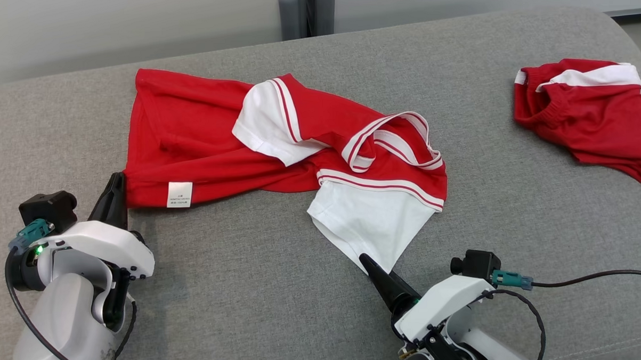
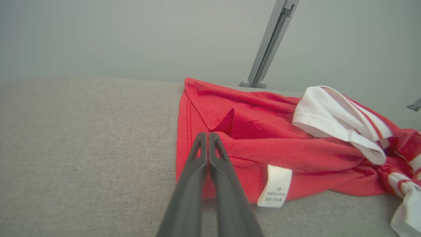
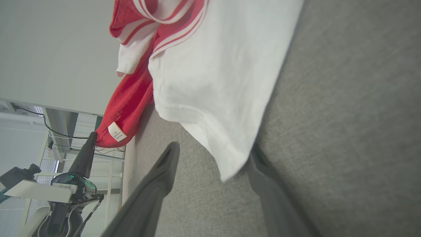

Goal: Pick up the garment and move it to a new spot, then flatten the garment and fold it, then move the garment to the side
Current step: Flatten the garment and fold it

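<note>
The garment [image 1: 276, 144], a red shirt with white sleeves and striped trim, lies crumpled on the grey padded surface [image 1: 239, 300]. A white label [image 1: 179, 194] sits on its near left hem. My left gripper [image 1: 120, 177] is shut, its tips right at that hem's left corner. In the left wrist view, the left gripper [image 2: 208, 135] lies over the red hem [image 2: 230, 154], and red cloth shows between its fingers. My right gripper [image 1: 366, 261] is open at the tip of the white sleeve [image 1: 370, 221]. Seen from the right wrist, the sleeve's corner [image 3: 230, 164] hangs between the spread jaws of the right gripper [image 3: 215, 154].
A second red and white garment [image 1: 584, 112] lies bunched at the far right of the surface. Two grey posts [image 1: 306, 12] stand behind the far edge. My left arm [image 3: 69, 184] shows in the right wrist view.
</note>
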You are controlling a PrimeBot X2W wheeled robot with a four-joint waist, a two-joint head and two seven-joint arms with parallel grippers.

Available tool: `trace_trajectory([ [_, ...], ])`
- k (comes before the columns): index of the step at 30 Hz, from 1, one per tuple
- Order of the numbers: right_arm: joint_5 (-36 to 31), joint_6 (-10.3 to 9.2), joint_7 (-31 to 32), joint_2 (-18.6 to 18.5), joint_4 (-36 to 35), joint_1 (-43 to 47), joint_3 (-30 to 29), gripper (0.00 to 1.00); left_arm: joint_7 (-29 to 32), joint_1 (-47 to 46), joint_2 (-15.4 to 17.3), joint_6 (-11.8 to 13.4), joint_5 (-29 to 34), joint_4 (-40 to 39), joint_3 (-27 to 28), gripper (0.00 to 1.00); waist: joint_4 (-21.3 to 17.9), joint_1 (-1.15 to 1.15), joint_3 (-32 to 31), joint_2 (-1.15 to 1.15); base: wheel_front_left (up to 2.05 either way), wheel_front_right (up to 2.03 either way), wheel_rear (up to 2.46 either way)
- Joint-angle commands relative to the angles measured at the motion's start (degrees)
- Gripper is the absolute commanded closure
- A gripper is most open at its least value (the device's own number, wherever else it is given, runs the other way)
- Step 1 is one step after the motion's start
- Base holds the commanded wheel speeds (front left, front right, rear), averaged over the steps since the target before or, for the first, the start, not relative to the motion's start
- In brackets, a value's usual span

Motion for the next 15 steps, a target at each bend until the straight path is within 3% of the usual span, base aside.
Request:
trace_trajectory([
  [1, 0.6, -0.16, -0.3, -0.3, 1.6, 0.1, 0.4, 0.00, -0.3, -0.9, 0.4, 0.3, -0.4, 0.0, 0.1, 1.00, -0.1, 0.00, 0.0, 0.00, 0.00, 0.00, 0.00],
  [11, 3.3, -0.30, -1.8, -0.5, 3.4, -0.2, 1.1, 0.00, -0.7, -0.8, 0.5, 0.4, -1.0, 0.5, -0.3, 1.00, -0.4, 0.00, 0.1, 0.00, 0.00, 0.00, 0.00],
  [12, 3.4, -0.30, -1.8, -0.5, 3.6, -0.3, 1.1, 0.07, -0.8, -0.8, 0.5, 0.4, -1.0, 0.5, -0.3, 1.00, -0.4, 0.00, 0.1, 0.00, 0.00, 0.00, 0.00],
  [15, 3.7, -0.31, -1.9, -0.5, 3.9, -0.4, 1.3, 0.84, -0.9, -0.9, 0.5, 0.4, -1.1, 0.6, -0.5, 1.00, -0.4, 0.00, 0.1, 0.00, 0.00, 0.00, 0.00],
])
